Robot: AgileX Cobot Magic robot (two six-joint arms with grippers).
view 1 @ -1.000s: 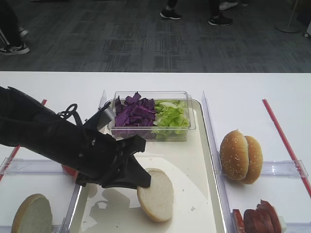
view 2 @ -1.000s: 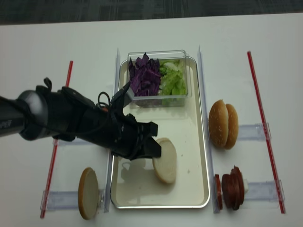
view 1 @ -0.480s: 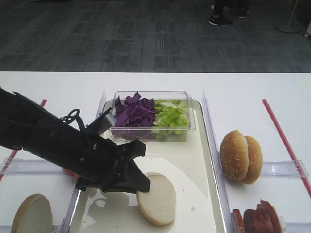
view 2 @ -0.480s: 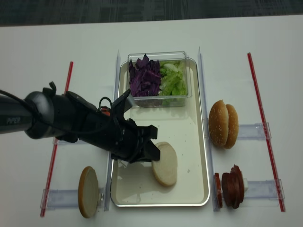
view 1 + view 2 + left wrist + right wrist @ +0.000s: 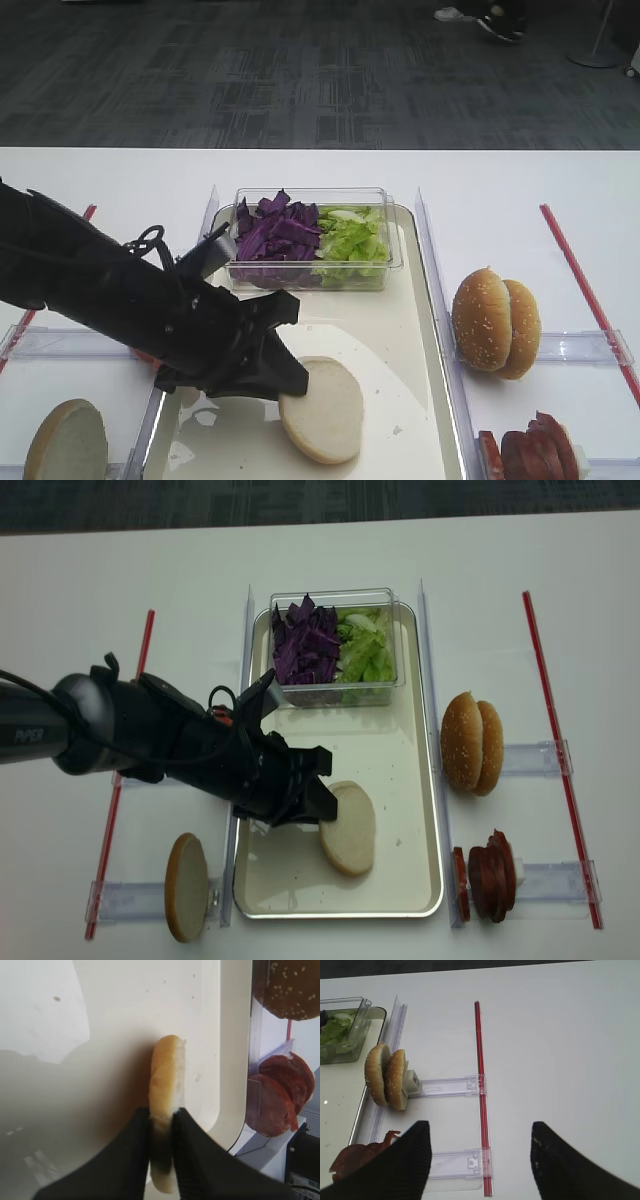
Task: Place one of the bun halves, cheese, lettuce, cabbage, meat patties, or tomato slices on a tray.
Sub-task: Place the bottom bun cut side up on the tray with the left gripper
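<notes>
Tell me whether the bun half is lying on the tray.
Not yet: the bun half is held tilted at the tray, left gripper fingers around its edge.

White lettering on the left arm (image 5: 60, 735) sleeve, partly cut off, looks like "PiPER". No other readable text or labels anywhere.

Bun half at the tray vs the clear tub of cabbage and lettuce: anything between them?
Nothing: in the realsense high view only bare tray separates the bun half from the clear tub.

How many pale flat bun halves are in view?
2: one pale flat bun half at the cream-white tray, between the left tool's fingers; another upright left of the tray.
</notes>
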